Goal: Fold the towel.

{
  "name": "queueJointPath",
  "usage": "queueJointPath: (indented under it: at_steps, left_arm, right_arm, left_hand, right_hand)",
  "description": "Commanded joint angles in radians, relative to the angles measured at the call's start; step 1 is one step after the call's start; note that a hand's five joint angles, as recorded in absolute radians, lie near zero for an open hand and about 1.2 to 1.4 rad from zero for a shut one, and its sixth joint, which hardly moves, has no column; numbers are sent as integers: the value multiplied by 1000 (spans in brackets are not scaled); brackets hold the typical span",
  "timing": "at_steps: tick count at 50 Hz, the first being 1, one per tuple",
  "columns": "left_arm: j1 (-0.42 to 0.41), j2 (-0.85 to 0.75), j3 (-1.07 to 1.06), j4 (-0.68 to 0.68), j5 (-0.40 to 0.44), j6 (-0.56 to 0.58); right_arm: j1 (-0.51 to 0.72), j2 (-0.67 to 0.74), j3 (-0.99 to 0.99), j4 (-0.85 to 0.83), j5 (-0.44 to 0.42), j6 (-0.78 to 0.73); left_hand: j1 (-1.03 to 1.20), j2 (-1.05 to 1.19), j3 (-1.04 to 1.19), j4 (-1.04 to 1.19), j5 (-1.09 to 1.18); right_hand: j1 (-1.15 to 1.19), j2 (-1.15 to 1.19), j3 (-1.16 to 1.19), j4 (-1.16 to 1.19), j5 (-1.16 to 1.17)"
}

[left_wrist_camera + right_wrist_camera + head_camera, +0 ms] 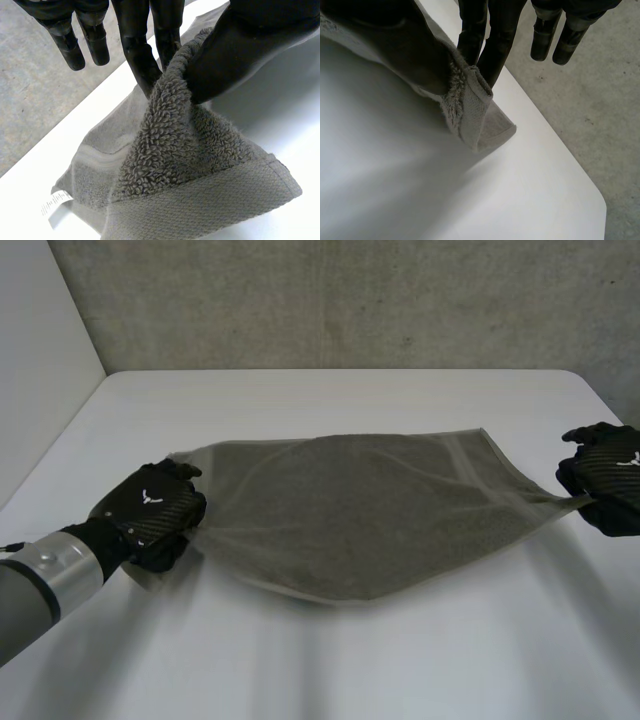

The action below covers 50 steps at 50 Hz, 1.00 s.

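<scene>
The black left hand [150, 505] and right hand [610, 475] are each pinching an end of the grey terry towel [350, 510], stretching it across the middle of the white table [330, 390] (it is sagging between them), so pulling harder may be risking a slipped corner.

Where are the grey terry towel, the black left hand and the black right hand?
grey terry towel [350, 508], head view, its middle.
black left hand [150, 506], head view, its back.
black right hand [610, 476], head view, its back.
</scene>
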Motion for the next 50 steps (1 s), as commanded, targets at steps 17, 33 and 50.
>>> queueJointPath:
  at_steps: [17,33,50]
  left_arm:
    - [14,23,41,-386,114,120]
    - [-1,-372,445,-404,103,79]
    - [1,-548,589,-127,99,-118]
  right_arm:
    - [-161,128,-186,525,-116,-454]
    - [228,574,-841,425,188,-8]
    - [360,745,-924,13,350,302]
  left_hand:
    - [65,52,-38,-47,41]
    - [65,52,-38,-47,41]
    - [65,52,-38,-47,41]
  right_hand:
    - [91,61,8,28,52]
    - [91,61,8,28,52]
    - [91,61,8,28,52]
